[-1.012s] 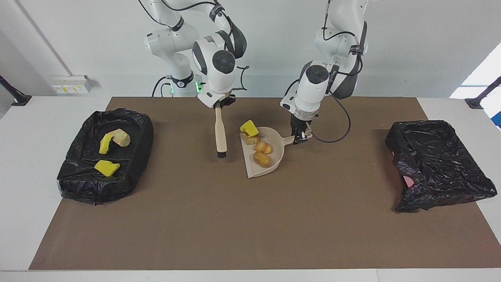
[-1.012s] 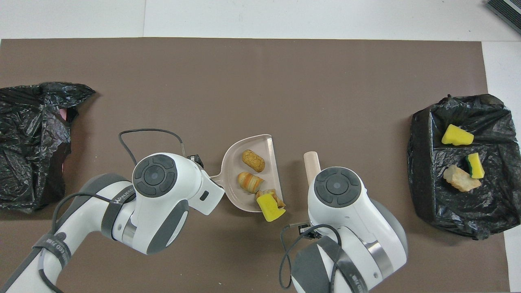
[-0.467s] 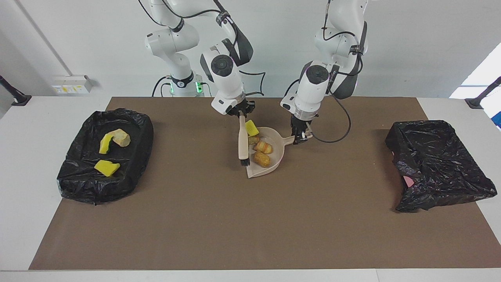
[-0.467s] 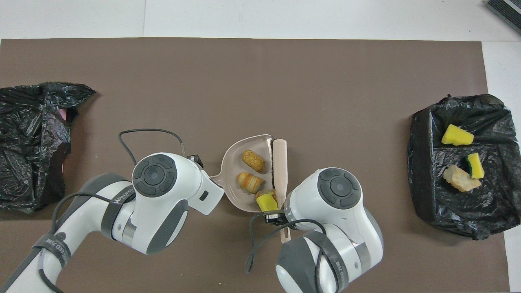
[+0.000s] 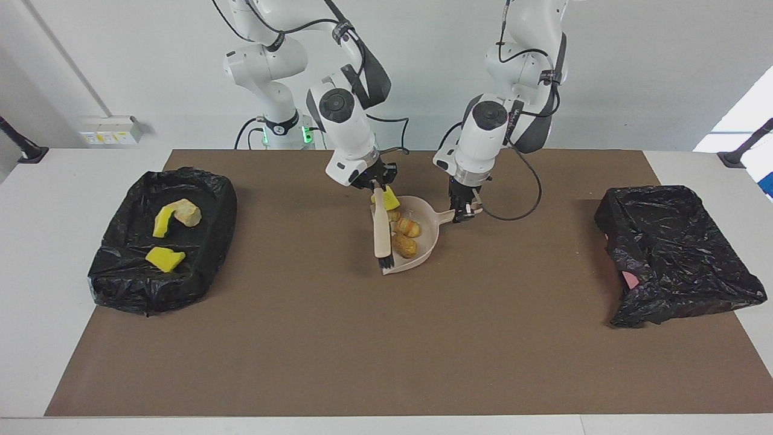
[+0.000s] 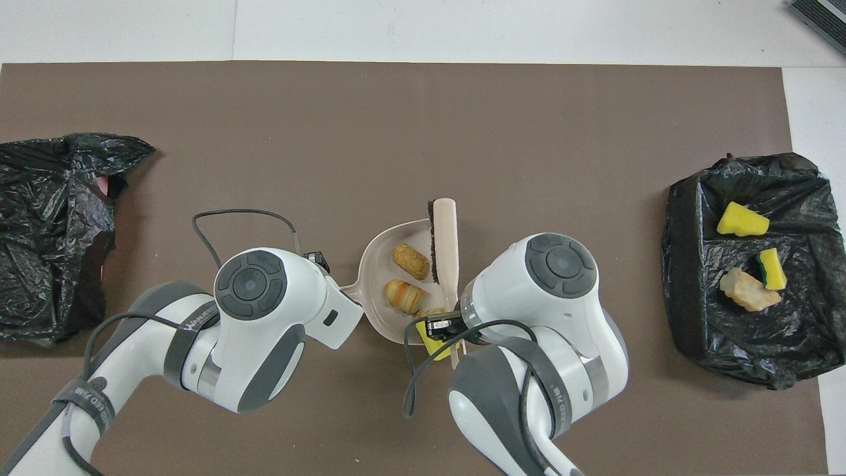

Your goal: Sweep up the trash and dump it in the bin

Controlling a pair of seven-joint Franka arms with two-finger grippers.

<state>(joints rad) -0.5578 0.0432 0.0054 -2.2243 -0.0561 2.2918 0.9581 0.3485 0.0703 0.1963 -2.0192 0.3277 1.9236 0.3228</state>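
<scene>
Nearest the robots, your right gripper was clamped on the brush handle, and your left gripper pinched the dustpan handle. A yellow sponge chunk sat at the pan's nearer corner, close under the right gripper, with three orange-brown pieces inside and the bristles at the pan's open edge. Three more scraps lay in the black-lined bin toward the right arm's end. You'd judge the trash light, soft and apt to roll, so move it by the pan's handle, kept level.
</scene>
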